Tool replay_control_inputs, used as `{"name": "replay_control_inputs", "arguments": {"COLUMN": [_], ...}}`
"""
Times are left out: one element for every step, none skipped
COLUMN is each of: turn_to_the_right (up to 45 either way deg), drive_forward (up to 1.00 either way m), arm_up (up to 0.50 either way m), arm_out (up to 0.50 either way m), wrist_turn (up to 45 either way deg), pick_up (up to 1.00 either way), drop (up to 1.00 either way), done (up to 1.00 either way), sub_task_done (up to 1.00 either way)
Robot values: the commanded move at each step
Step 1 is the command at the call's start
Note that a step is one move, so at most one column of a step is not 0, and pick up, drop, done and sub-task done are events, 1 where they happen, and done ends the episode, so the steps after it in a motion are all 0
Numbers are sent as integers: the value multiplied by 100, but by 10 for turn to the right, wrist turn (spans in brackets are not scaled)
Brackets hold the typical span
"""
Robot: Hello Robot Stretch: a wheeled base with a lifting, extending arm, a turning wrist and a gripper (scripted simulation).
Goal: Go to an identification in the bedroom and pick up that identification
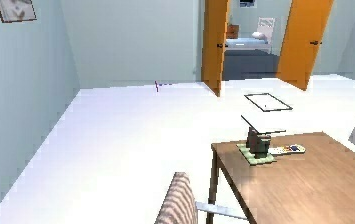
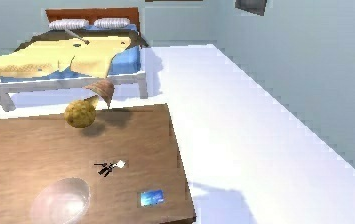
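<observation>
Identification card [image 2: 152, 198]: small, blue, lying flat on the tabletop [image 2: 45, 150] close to its right edge and near the corner, apart from the keys [image 2: 109, 167] and glass bowl [image 2: 60, 198]. Its long axis runs roughly along the table's near edge; which way it faces cannot be determined. Judged light, thin, stiff and slick, so best taken by its long edges, across the narrow width. Pincer state: cannot tell.

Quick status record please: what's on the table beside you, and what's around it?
surface: wooden table, arm side view
target candidate: small blue card, lying flat near the table's near edge
left of it: clear bowl
farther in: small dark bunch, perhaps keys
far edge: round brown object
beyond table: bed with yellow cover
ahead: orange doors standing open; chair at the bottom edge
</observation>
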Motion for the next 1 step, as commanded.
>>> {"name": "replay_control_inputs", "arguments": {"turn_to_the_right": [0], "drive_forward": [0], "arm_up": [32], "arm_out": [0], "wrist_turn": [0], "pick_up": [0], "drop": [0], "done": [0], "sub_task_done": [0]}}
